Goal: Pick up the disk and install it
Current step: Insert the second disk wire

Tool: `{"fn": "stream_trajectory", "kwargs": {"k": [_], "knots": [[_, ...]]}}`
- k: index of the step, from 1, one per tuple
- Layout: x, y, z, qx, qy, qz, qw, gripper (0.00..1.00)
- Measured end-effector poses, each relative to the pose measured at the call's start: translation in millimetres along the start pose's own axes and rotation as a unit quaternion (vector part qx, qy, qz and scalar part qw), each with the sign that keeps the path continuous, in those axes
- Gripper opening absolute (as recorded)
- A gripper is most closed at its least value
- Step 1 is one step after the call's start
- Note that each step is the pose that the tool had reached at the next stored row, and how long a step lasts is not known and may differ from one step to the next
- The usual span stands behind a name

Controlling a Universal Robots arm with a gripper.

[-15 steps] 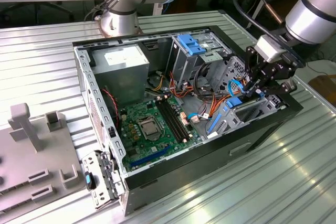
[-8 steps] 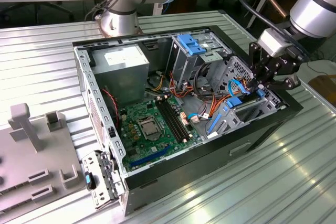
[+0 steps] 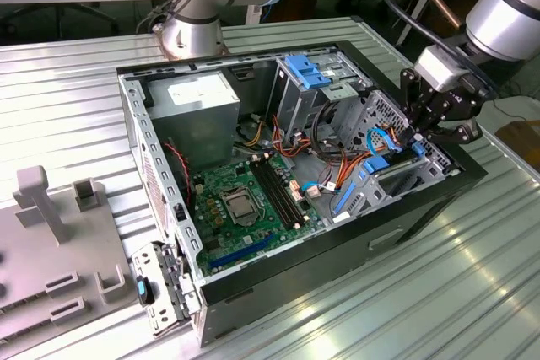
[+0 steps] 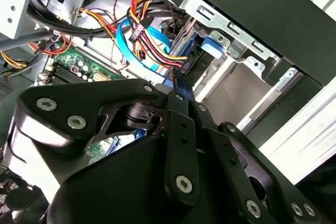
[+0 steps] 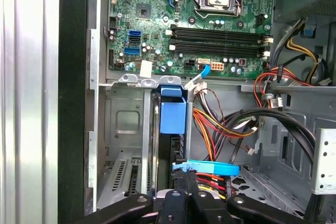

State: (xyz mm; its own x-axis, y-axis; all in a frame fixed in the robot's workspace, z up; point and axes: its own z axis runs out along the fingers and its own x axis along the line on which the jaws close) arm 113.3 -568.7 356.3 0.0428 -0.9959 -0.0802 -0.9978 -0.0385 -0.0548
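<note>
Disk: the disk (image 3: 395, 168) sits in the drive bay at about 3 o'clock of the open computer case (image 3: 337, 246) in the exterior view. It is a dark slab with blue rails, and the bay walls and the gripper cover much of it.
Disk, close up: the first wrist view shows it edge-on, with a blue rail end (image 5: 172, 116) between grey bay walls. How deep it sits is hard to judge.
Fixture: a grey fixture (image 3: 51, 233) lies on the table (image 3: 422, 292) at 9 o'clock of the case and is cut off by the frame edge.
Bracket: a grey bracket with a blue tab (image 3: 156, 288) leans at the case corner, near 7 o'clock.
Power supply: the grey power supply (image 3: 198, 99) fills the case at 11 o'clock.
Motherboard: the green motherboard (image 3: 221, 181) lies at the centre. Its far edge passes under the cables (image 3: 337, 170).
Blue latch: the blue latch (image 3: 305, 72) tops the grey cage at 1 o'clock.
Gripper: the gripper (image 3: 415, 142) reaches down over the bay at 3 o'clock. Its black linkage hides the disk's near end in both wrist views.
Jaws: drawn close together, with nothing between them in the second wrist view.
</note>
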Motion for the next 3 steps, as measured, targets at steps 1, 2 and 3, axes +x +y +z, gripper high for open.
{"fn": "stream_trajectory", "kwargs": {"k": [1,2,3], "knots": [[0.0,0.0,0.0,0.0003,0.0,0.0,1.0,0.11],[0.0,0.0,0.0,0.0004,0.0,0.0,1.0,0.11],[0.0,0.0,0.0,0.0005,0.0,0.0,1.0,0.11]]}}
